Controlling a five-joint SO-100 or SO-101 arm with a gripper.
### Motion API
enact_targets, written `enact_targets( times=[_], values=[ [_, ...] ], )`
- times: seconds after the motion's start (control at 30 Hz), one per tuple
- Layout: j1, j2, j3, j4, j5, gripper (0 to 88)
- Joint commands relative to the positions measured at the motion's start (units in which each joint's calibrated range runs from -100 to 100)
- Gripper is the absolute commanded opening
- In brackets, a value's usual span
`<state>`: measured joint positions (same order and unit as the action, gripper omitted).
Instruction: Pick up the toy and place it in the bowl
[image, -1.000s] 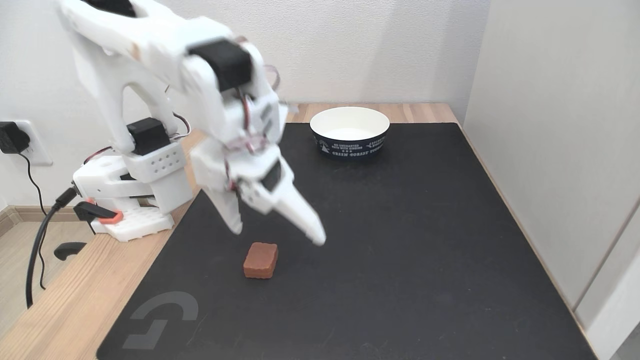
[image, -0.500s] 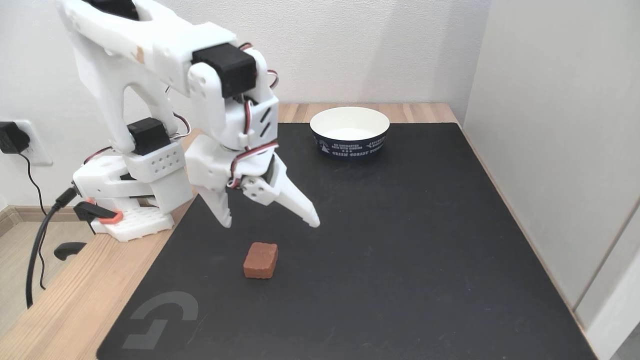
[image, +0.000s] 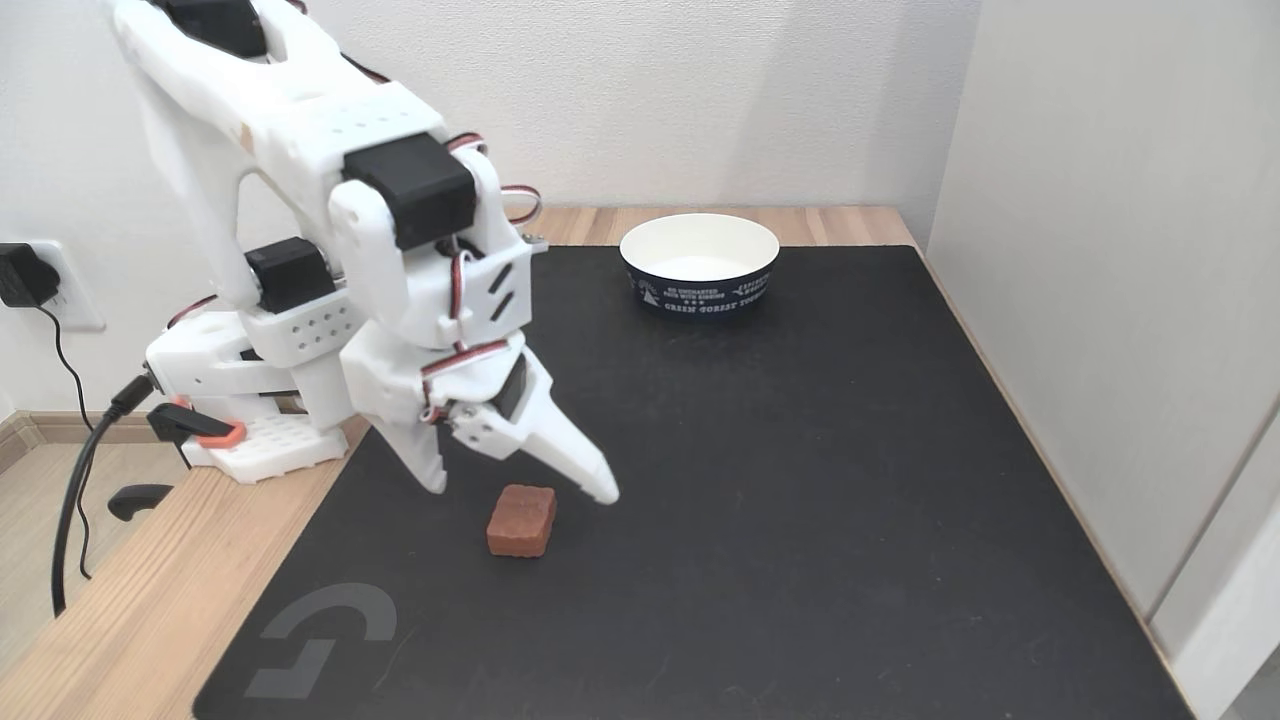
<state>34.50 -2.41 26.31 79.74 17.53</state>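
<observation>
Now the gripper (image: 518, 490) has dropped lower, fingers spread wide (holding nothing) just behind the toy (image: 521, 520), which lies on the black mat (image: 800, 480), well apart from the bowl (image: 699, 263).

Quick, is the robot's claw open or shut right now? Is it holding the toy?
Gripper: open, holding nothing; the toy lies on the mat just below it.

Brown toy (image: 521, 520) lies flat, bowl (image: 699, 264) well apart.
</observation>
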Motion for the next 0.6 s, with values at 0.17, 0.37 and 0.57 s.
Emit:
enact_targets(
  times=[0.17, 0.37, 0.57],
  values=[
    [-1.7, 3.7, 0.4, -4.7, 0.2, 49.4],
    [-1.8, 7.8, 0.3, -5.3, 0.2, 49.4],
    [-1.4, 12.7, 0.3, -7.2, 0.2, 49.4]
  ],
)
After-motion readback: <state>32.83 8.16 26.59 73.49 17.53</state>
